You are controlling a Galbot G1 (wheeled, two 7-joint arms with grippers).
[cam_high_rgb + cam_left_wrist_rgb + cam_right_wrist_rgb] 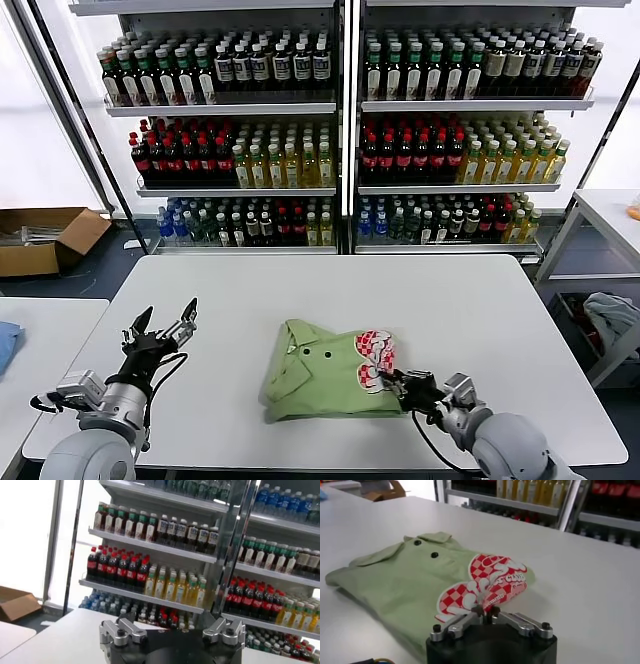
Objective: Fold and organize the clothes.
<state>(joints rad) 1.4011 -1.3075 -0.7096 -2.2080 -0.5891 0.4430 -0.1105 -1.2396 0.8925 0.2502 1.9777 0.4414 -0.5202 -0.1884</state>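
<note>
The right gripper is pinched onto the near-right edge of the folded polo shirt, a soft light green bundle whose buttoned collar points to the left and whose red-and-white checked logo curls up just past the fingertips, low on the middle of the white table. The left gripper hovers with fingers spread over the table's left part, well apart from the shirt. Beyond stand shelves of bottles; an open cardboard box sits on the floor to the left, its contents hard to make out.
</note>
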